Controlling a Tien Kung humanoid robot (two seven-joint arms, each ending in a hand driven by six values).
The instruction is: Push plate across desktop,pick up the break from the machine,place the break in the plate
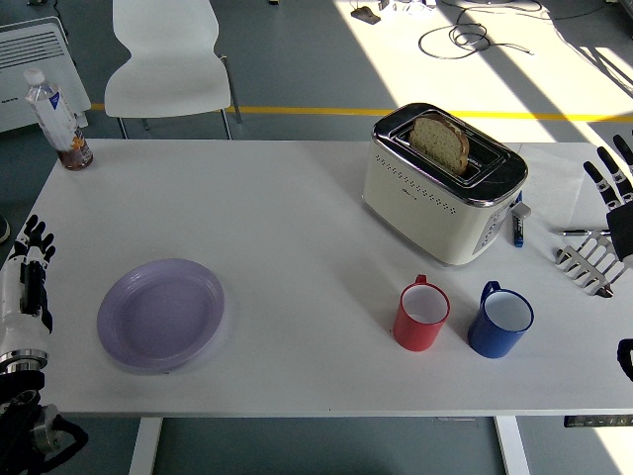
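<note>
Nothing is being held yet: the round lilac plastic plate is lying unpushed near the left hand, whose fingers are extended and empty. The brown bread slice is still sitting in the cream metal toaster, while the right hand is hovering open-fingered at the far edge.

Bare table lies between the plate and toaster; the red mug and blue mug crowd the toaster's front.

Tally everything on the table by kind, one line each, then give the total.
Plate: 1
Mugs: 2, red mug and blue mug
Toaster: 1
Bread slice: 1
Bottle: 1
Metal slotted rack: 1
Small blue-tipped item beside the toaster: 1
Dark pen: 1
Total: 9
</note>
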